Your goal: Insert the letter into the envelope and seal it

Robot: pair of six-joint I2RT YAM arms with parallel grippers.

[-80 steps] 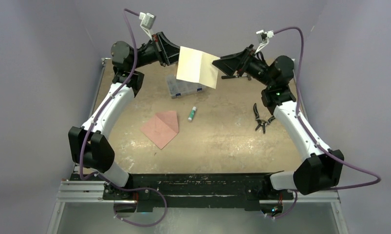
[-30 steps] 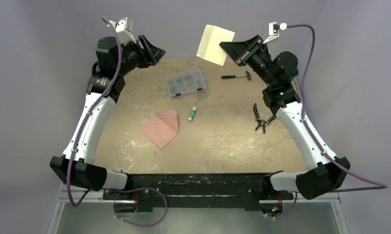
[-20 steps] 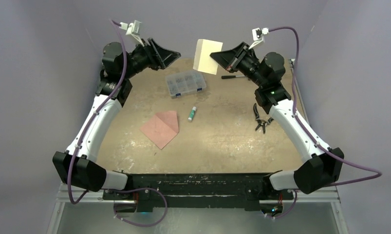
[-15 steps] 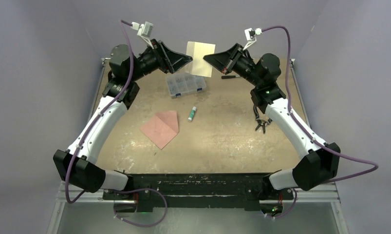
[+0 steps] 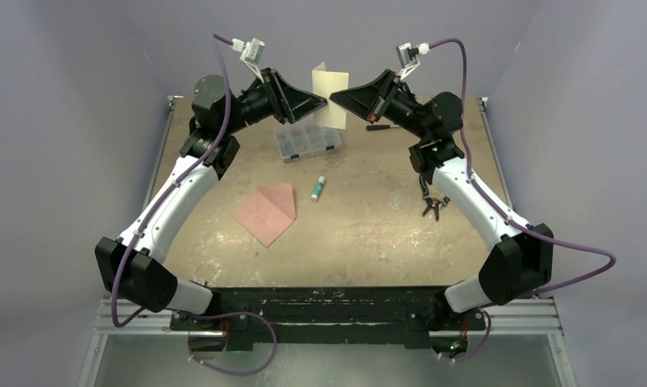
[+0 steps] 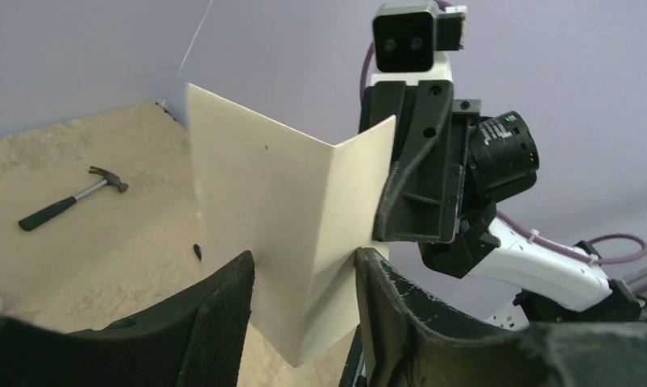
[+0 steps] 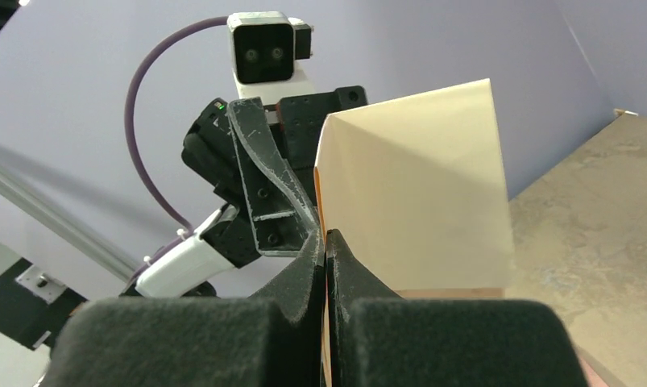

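Purple-grey walls on three sides, scuffed tan table (image 5: pixel 368 242) below, both arms raised over its far end. Found letter (image 5: pixel 329 79) in the air above the far edge, well clear of the table, bent into a V along one upright crease. Found right gripper (image 7: pixel 326 239) clamped tight on one side edge of the sheet, jaws fully together. Found left gripper (image 6: pixel 304 262) spread, one finger either side of the lower fold, not visibly pinching. Changes over the last second: return of the left arm from the far-left side to the sheet; sheet carried inward and lower by the right arm, now nearly edge-on to the overhead camera. Read as a mid-air regrip or tightening of the fold, probably to bring the sheet down to envelope size; insertion not begun, sealing further off. Logged envelope (image 5: pixel 265 211) flat on the table left of centre, well apart from the letter, untouched by either arm. Also logged glue stick (image 5: pixel 317 188) just beside it, compartment box (image 5: pixel 307 139) at the far end, hammer (image 6: pixel 66 200) and pliers (image 5: pixel 430 201) on the right. Unresolved: real contact between the spread gripper and the paper; bottom edge of sheet cut off behind it; red mark nowhere visible; envelope flap open or shut not clear from above; envelope absent from the left wrist view, only a corner in the right.
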